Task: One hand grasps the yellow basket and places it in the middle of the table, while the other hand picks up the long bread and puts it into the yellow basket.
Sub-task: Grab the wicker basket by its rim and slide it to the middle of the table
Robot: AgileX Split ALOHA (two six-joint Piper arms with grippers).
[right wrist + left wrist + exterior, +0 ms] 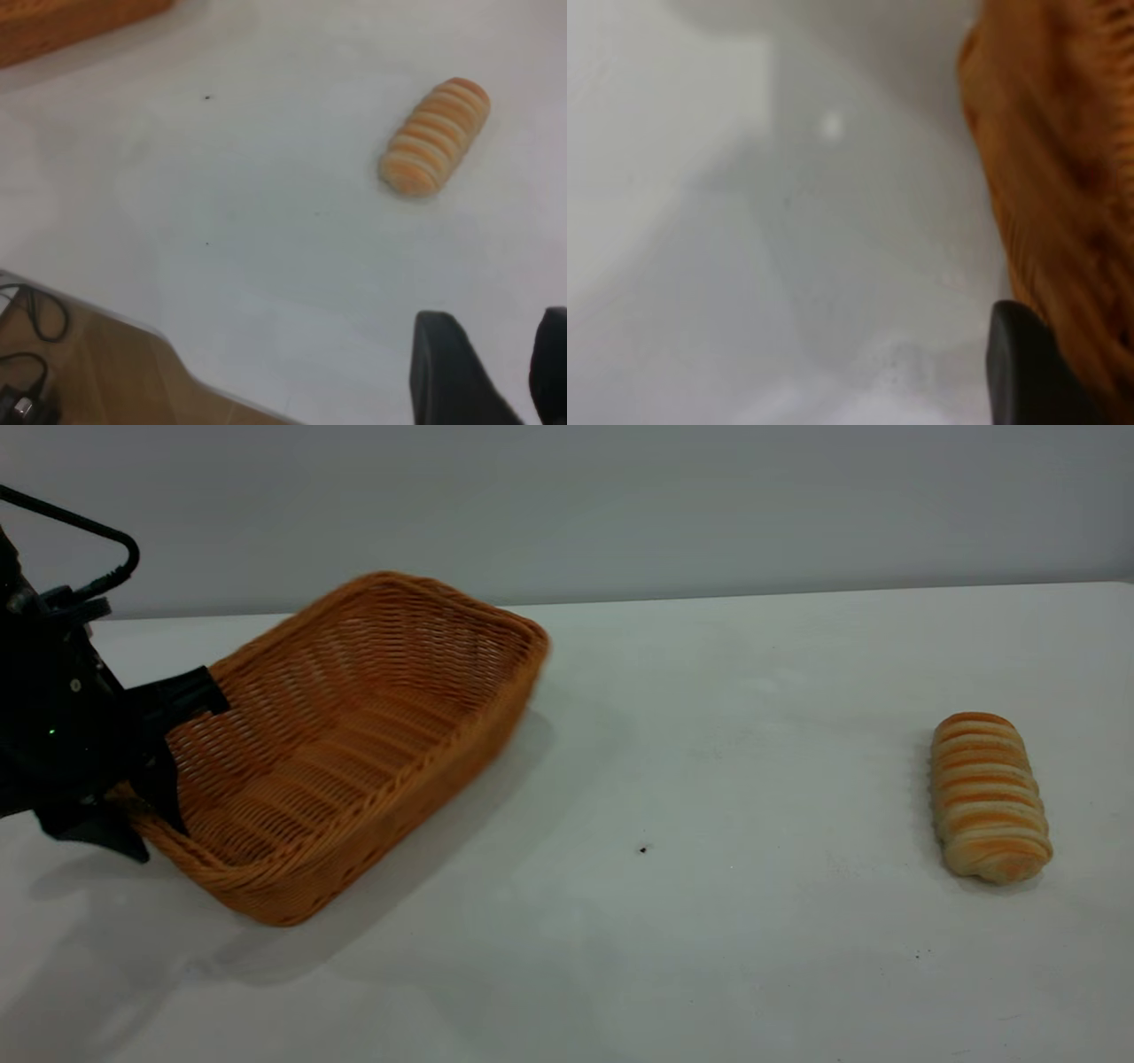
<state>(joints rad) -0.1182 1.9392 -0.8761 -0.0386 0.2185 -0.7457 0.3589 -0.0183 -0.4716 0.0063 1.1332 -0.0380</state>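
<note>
The yellow basket (354,726), an orange-tan woven rectangle, is at the left of the table (709,691). It hangs tilted, with a shadow under it. My left gripper (151,815) is shut on the rim of its short left end. In the left wrist view one black finger (1023,372) lies against the basket's wicker wall (1063,159). The long bread (988,797), cream with orange-brown stripes, lies alone at the right. My right gripper (492,354) hovers open and empty short of the bread (436,137); a corner of the basket (53,27) shows far off.
A tiny dark speck (643,849) marks the tabletop between basket and bread. A grey wall runs behind the table's far edge. In the right wrist view the table's edge (133,314) borders a wooden floor with black cables (31,354).
</note>
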